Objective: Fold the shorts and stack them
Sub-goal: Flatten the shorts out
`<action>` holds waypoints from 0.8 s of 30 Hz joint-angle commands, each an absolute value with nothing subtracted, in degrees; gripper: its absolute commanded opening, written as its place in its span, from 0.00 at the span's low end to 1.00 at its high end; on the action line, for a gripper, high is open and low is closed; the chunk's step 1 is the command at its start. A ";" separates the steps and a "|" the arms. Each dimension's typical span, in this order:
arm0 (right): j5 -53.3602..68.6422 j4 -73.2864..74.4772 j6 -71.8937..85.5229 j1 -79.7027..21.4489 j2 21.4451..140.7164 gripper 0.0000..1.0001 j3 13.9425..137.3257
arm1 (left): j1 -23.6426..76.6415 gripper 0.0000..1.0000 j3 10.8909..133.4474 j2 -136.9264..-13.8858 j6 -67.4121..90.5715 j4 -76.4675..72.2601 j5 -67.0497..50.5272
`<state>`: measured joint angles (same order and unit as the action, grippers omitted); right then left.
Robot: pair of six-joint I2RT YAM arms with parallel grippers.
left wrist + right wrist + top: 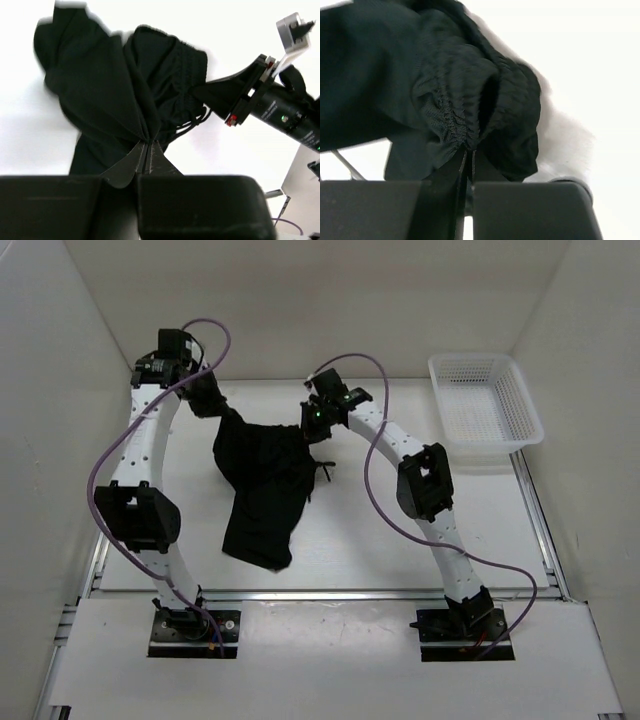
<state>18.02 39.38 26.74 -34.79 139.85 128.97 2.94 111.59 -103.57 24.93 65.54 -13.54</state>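
Toward the far left of the table (370, 540), the left gripper (146, 146) is clamped on a pinch of the black shorts (262, 480). Its fingertips are together, and the fabric fans out in folds from between them. The shorts are held up between the two arms, with the top edge stretched from one gripper to the other. One leg trails toward the near edge, down to the table. A thin cord (322, 472) dangles from the waist on the right side. The right gripper (468, 152) is closed on the gathered waistband, with the bunched elastic caught between its tight fingers. A white mesh basket (527, 395) sits well apart from the shorts, at the far right corner.
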 commanded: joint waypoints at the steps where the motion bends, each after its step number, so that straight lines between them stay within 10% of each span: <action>1: 12.40 37.53 27.33 -32.01 131.06 0.00 138.66 | 1.24 0.10 123.10 -105.10 22.07 67.39 -18.27; 9: 9.68 35.96 16.19 -27.60 109.74 0.00 131.34 | -1.15 0.10 132.46 -99.07 24.52 63.46 -22.85; 16: -8.59 16.01 11.59 -30.50 75.53 0.00 78.45 | 4.91 0.11 96.35 -77.02 23.82 54.95 -27.67; 17: -11.05 16.00 12.73 -30.50 72.28 0.04 73.79 | 6.84 0.23 91.19 -73.95 23.21 53.54 -27.69; 18: -13.86 16.52 14.75 -30.50 66.50 0.16 65.39 | 8.94 0.41 86.44 -69.04 23.20 51.70 -27.69; 19: -18.76 18.44 15.81 -31.02 64.01 0.34 61.48 | 12.53 0.80 81.79 -67.17 23.20 50.98 -27.69; 20: -20.98 19.85 17.30 -31.03 59.55 0.84 57.96 | 13.96 0.87 72.95 -65.76 25.03 50.28 -27.08; 21: -22.75 23.34 20.01 -31.03 57.68 1.00 52.09 | 14.84 0.90 69.21 -64.96 25.92 49.75 -27.07; 24: -29.06 29.86 25.73 -31.03 52.31 1.00 47.21 | 16.00 0.92 62.15 -67.31 26.72 49.75 -25.41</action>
<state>-17.08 25.17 19.25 -30.98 56.62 50.35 15.70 67.42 -62.98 25.39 52.38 -26.48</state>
